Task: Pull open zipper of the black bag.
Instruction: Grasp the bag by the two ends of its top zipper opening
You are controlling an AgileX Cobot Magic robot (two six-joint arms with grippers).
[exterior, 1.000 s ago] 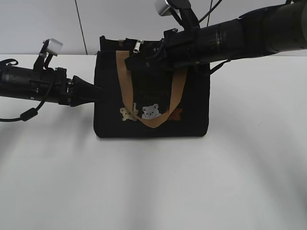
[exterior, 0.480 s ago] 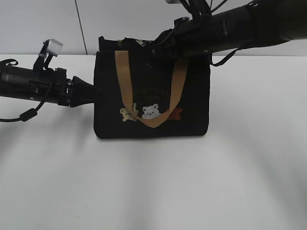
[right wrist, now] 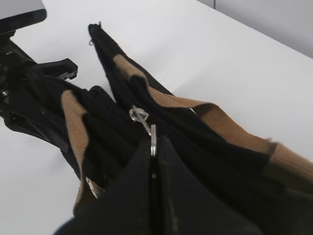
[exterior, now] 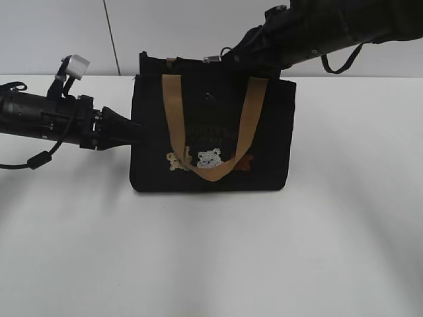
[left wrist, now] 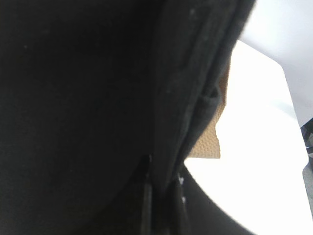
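Black bag [exterior: 211,142] upright on the white counter [exterior: 211,251], front panel with bear print facing the exterior view, tan handle strap [exterior: 173,112] looped over the front. Zipper [right wrist: 142,120] along the top edge, its silver pull and ring visible in the right wrist view at the tips of the right hand [right wrist: 153,147]. Right hand pressed together, pinching the flat metal pull tab between its fingertips; in the exterior view, reaching in from the upper right over the bag's top edge. Left hand [exterior: 129,132] against the bag's left side wall, nearly closed; in the left wrist view, only black fabric and a corner of tan strap, with the fingers apparently clamped on a fold of the side seam.

Judged risks from here: slip of the thin tab out of the pinch if pulled at an angle to the zip line; lifting or dragging of the whole bag along the counter if the left-side hold gives way; snagging of the slider on slack, bunched fabric near the handles, stalling the pull.
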